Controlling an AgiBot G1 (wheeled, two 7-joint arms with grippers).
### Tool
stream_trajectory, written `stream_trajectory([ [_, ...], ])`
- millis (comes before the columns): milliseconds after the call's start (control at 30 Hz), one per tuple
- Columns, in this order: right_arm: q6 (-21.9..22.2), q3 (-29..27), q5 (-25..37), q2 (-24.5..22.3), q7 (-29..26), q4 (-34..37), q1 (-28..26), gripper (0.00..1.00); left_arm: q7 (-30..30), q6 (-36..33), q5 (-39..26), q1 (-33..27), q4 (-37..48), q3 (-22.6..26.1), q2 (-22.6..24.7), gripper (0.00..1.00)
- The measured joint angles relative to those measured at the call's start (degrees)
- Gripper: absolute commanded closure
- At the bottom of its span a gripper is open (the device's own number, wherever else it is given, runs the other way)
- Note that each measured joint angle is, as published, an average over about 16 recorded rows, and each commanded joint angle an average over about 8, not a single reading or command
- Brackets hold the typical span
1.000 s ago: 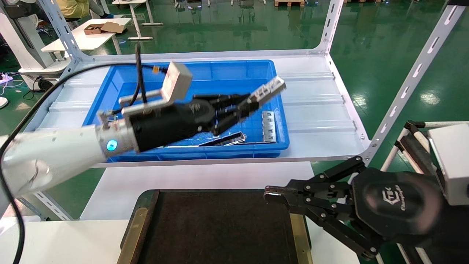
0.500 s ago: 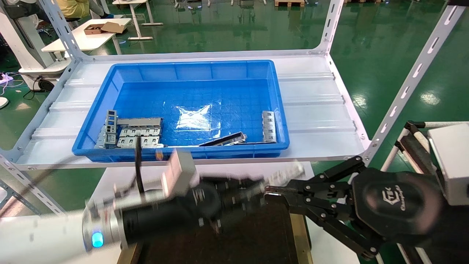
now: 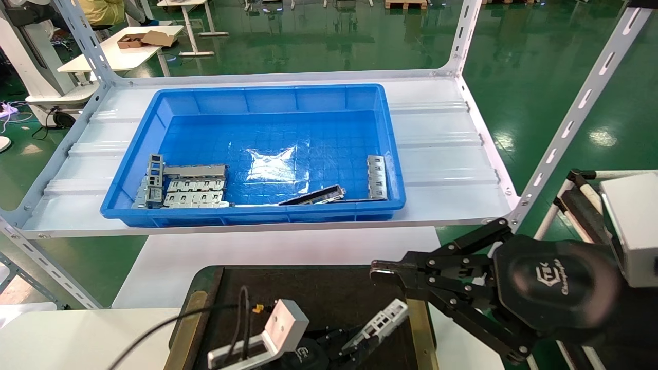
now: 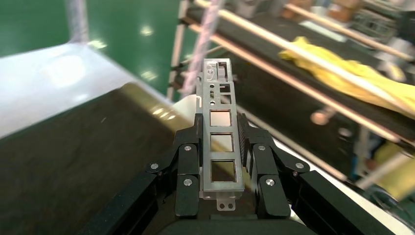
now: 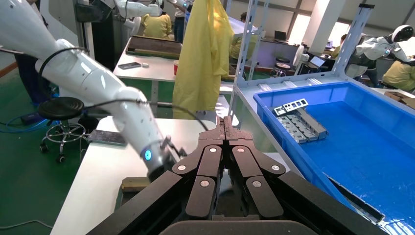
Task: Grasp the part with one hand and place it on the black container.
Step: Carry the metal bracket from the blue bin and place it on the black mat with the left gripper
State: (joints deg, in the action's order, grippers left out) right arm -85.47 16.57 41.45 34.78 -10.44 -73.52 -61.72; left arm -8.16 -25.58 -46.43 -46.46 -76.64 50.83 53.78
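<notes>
My left gripper (image 3: 360, 341) is at the near edge of the head view, low over the black container (image 3: 308, 298), a flat black-brown tray with brass-yellow side strips. It is shut on the part (image 3: 378, 321), a silver-grey bracket with rectangular cutouts that sticks out past the fingers toward the tray's right strip. In the left wrist view the part (image 4: 220, 132) sits clamped between the two black fingers (image 4: 188, 156), above the dark tray surface (image 4: 73, 161). My right gripper (image 3: 378, 270) is parked at the tray's right side, shut and empty; it also shows in the right wrist view (image 5: 225, 125).
A deep blue bin (image 3: 257, 97) stands on the white shelf (image 3: 442, 149) behind the tray, holding several more brackets (image 3: 187, 187), a dark long channel piece (image 3: 313, 196) and one bracket at the right wall (image 3: 377, 177). White shelf uprights (image 3: 576, 118) rise on the right.
My left arm has carried the part out of the blue bin, down and toward me, to a spot low over the black tray. The right arm has not moved.
</notes>
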Motion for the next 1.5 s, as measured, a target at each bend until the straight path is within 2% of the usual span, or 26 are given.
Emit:
stream_trajectory([
  [367,0.0,0.0,0.0,0.0,0.0,0.0,0.0,1.00,-3.0,21.0,-2.0,2.2,3.7,4.9,9.2,1.00],
  [700,0.0,0.1,-0.1,0.0,0.0,0.0,0.0,1.00,-6.5,34.7,3.1,0.0,9.5,9.1,17.5,1.00],
  [1033,0.0,0.1,-0.1,0.0,0.1,0.0,0.0,1.00,-9.0,43.0,10.0,-2.6,13.9,11.6,22.6,1.00],
  [1500,0.1,0.2,-0.1,-0.1,0.1,0.0,0.0,1.00,-13.6,48.1,13.7,-4.2,16.6,14.7,23.9,1.00],
])
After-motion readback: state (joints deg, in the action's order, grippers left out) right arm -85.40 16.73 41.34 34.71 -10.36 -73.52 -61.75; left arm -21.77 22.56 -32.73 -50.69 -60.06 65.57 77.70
